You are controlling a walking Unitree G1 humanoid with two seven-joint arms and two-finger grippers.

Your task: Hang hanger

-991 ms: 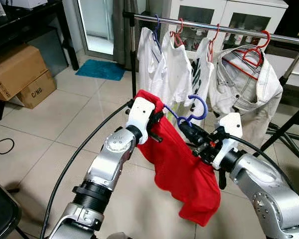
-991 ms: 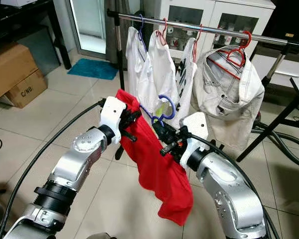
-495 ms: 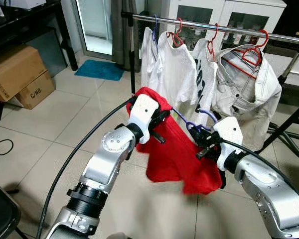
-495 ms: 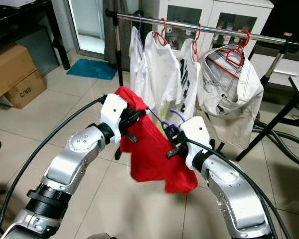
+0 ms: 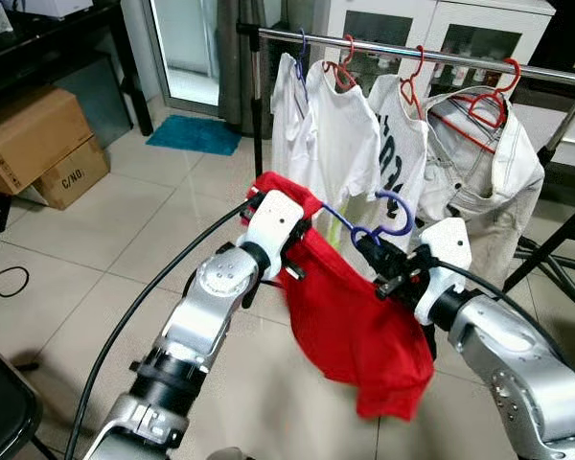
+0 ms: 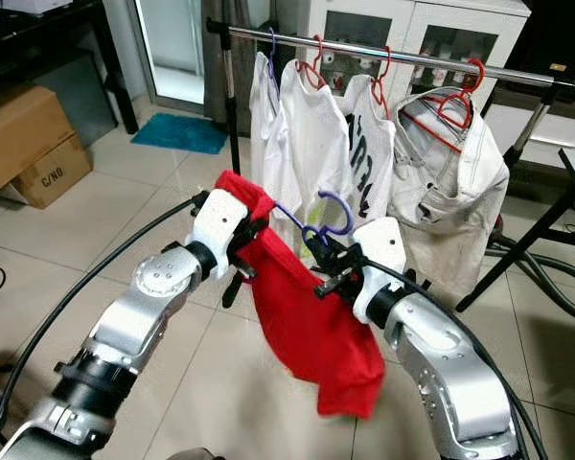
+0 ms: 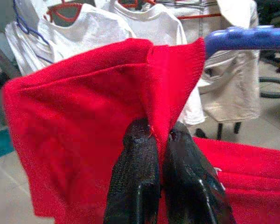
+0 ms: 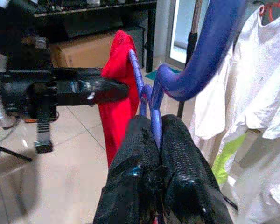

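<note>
A red garment (image 5: 350, 326) drapes a blue hanger (image 5: 383, 213) (white shirts (image 5: 340, 144) behind).

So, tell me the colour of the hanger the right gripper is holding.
Blue hanger, clearest in the right wrist view, pinched by the right gripper.

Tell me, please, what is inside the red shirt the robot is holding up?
A blue hanger runs inside the red shirt; its hook and one bare arm show, the rest is covered by cloth. The right end effector grips its neck, the left end effector pinches the cloth.

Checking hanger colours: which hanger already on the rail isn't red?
The blue hanger at the rail's left end, holding the leftmost white shirt. The other three hooked there are red. The blue one in the right gripper isn't hung.
</note>
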